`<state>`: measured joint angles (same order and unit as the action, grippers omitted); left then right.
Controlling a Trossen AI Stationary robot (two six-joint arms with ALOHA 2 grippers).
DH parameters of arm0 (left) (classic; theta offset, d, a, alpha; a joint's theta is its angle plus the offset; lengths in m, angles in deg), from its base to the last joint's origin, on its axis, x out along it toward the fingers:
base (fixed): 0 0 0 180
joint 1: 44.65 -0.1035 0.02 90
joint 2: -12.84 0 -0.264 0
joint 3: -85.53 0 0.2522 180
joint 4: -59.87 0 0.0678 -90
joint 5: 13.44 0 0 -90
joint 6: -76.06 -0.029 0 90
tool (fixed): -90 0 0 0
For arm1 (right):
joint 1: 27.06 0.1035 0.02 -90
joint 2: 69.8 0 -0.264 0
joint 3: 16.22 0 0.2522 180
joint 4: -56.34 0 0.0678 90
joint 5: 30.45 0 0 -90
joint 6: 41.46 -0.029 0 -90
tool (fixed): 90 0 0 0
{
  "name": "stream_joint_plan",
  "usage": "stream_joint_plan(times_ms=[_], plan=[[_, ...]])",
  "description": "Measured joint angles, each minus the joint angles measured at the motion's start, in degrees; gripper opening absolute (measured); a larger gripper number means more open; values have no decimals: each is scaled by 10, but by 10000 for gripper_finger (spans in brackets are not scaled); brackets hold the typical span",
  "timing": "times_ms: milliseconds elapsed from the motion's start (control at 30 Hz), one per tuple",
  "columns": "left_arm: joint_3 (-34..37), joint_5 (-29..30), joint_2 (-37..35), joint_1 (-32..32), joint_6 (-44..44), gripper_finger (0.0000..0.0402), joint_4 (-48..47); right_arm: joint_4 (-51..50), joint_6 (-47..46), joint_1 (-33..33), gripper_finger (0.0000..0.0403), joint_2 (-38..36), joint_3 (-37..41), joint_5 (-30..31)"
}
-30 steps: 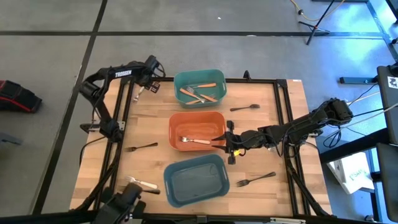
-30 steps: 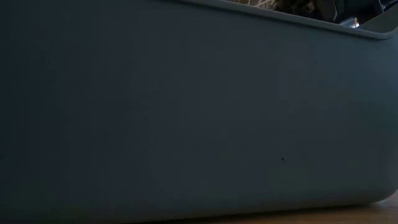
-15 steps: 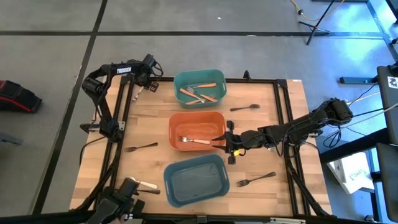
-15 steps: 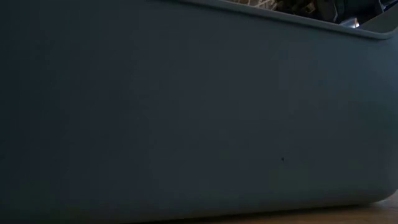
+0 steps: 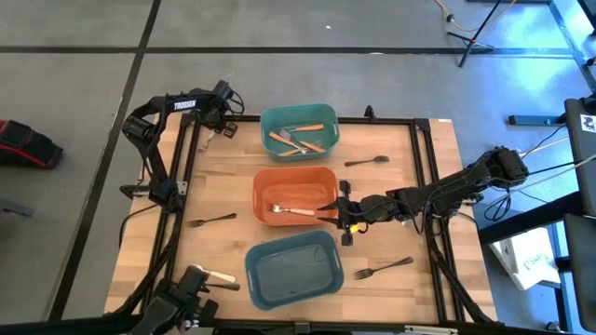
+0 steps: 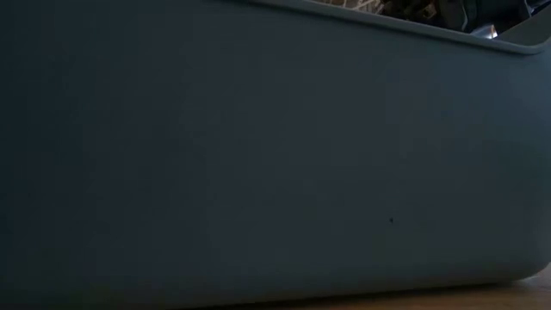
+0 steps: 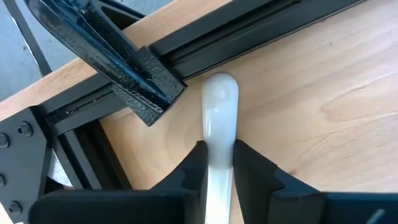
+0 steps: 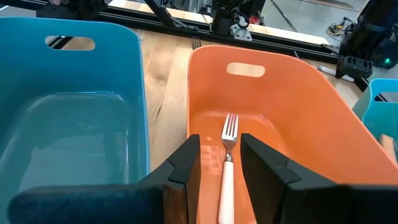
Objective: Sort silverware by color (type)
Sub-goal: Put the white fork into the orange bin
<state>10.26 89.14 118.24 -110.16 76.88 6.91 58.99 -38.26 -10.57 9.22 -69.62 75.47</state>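
Fork count from above: three brown-handled forks in the teal bin, one cream-handled fork in the orange bin, and four dark metal forks loose on the table – one at the far right, one at the near right, one on the left, one at the near left. My left gripper, off the far-left corner, is pinching a second cream fork. My right gripper sits at the orange bin's right rim, fingers spread either side of the fork there. The blue-grey bin is nearest.
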Motion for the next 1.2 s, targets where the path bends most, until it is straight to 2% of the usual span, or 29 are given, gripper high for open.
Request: stream_joint_plan(times_ms=[233,733,1200], plan=[[2,-6,-16,7,-14,45,-5,0,0,0,101,0,0,0],[3,-55,-129,46,-38,44,-14,0,-1,0,101,0,0,0],[52,-63,-108,81,-59,45,7,1,-2,0,101,0,0,1]])
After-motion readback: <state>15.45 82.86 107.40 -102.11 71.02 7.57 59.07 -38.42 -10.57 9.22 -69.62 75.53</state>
